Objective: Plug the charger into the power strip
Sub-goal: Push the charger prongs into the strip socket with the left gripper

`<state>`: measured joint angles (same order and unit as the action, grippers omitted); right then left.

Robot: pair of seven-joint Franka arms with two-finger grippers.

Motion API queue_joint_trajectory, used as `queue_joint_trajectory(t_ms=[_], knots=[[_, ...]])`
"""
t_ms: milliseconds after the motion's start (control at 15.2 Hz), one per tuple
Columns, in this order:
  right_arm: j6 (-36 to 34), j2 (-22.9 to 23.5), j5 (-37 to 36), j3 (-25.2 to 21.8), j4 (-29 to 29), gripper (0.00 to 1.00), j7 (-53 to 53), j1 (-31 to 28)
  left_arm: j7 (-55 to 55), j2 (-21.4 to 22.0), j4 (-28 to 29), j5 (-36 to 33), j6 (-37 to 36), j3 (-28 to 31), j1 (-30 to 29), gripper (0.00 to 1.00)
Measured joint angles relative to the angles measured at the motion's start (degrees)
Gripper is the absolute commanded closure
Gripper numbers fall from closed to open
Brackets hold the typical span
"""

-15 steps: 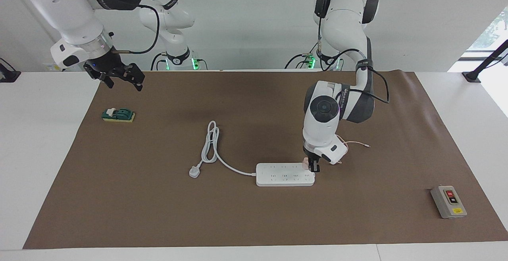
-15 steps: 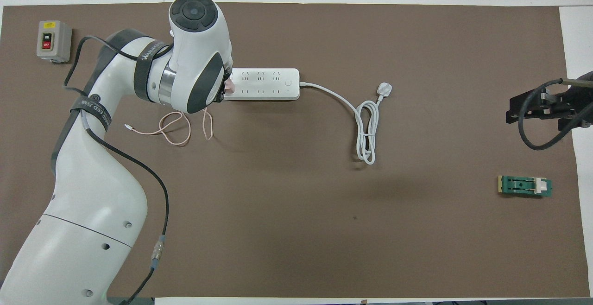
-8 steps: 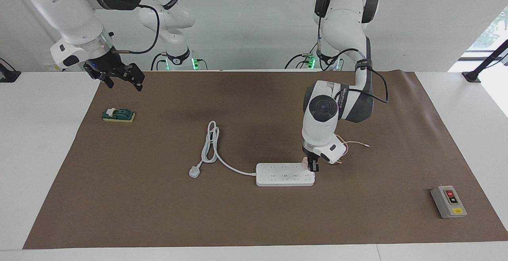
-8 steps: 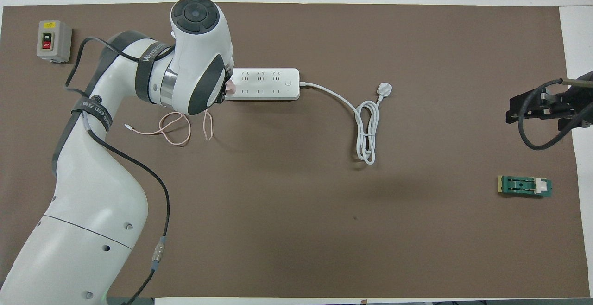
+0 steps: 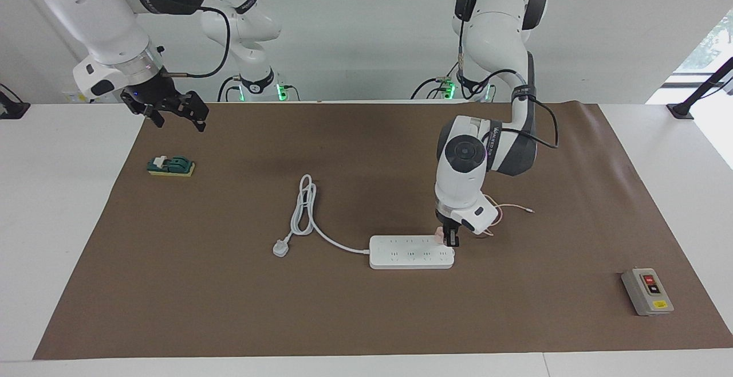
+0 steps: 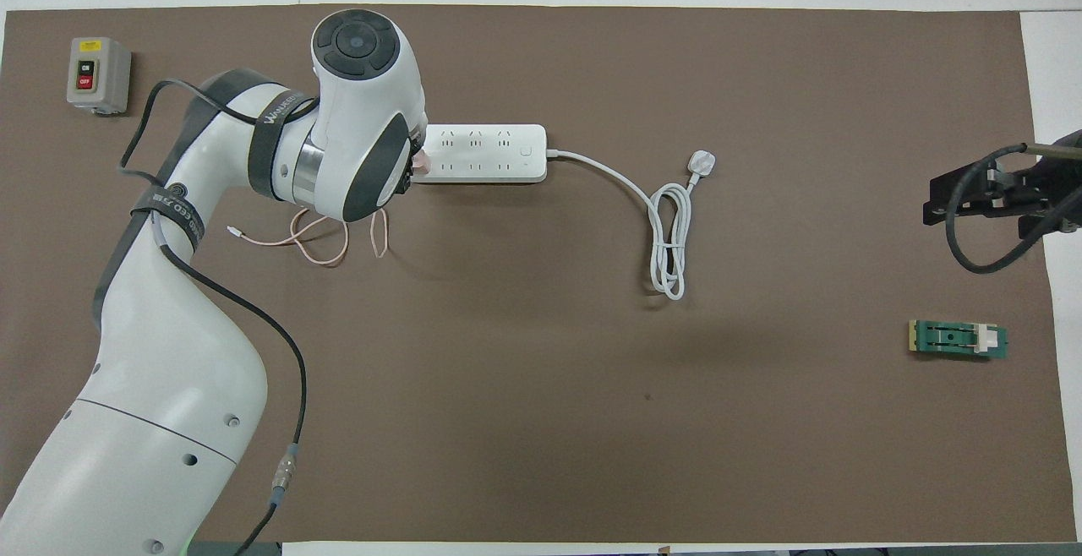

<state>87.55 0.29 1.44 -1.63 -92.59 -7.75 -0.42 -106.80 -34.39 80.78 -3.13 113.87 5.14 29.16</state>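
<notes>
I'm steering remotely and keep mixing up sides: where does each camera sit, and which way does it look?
Facing view: high across the table, looking at both robots; both arms show, the right one cut off at the top, the left hand holding the charger at the power strip, the right hand waiting aloft.
Overhead view: above the robots' end, looking steeply down; left arm, right hand.
Shared: power strip, grey button box, half a turn apart.

Bare brown mat (image 5: 366, 314) lay open around the power strip (image 5: 409, 258), but the left gripper (image 5: 450, 240) blocked one end and the white cord (image 5: 320, 234) the other.
</notes>
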Motion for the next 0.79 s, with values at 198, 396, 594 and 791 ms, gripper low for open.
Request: queue_joint_trajectory(t_ms=[198, 396, 594, 791], knots=[[0.0, 0.0, 0.0, 0.0, 0.0, 0.0, 0.0, 0.0, -0.06, 0.03, 1.09, -0.48, 1.23, 0.25, 0.46, 1.0], [0.0, 0.0, 0.0, 0.0, 0.0, 0.0, 0.0, 0.0, -0.33, -0.38, 1.07, -0.87, 1.47, 0.86, 1.18, 1.0], [0.0, -0.03, 0.0, 0.0, 0.0, 0.0, 0.0, 0.0, -0.35, -0.38, 1.08, -0.89, 1.47, 1.01, 1.33, 1.0], [0.0, -0.31, 0.0, 0.0, 0.0, 0.0, 0.0, 0.0, -0.36, -0.41, 0.99, -0.82, 1.42, 1.04, 1.3, 0.48]])
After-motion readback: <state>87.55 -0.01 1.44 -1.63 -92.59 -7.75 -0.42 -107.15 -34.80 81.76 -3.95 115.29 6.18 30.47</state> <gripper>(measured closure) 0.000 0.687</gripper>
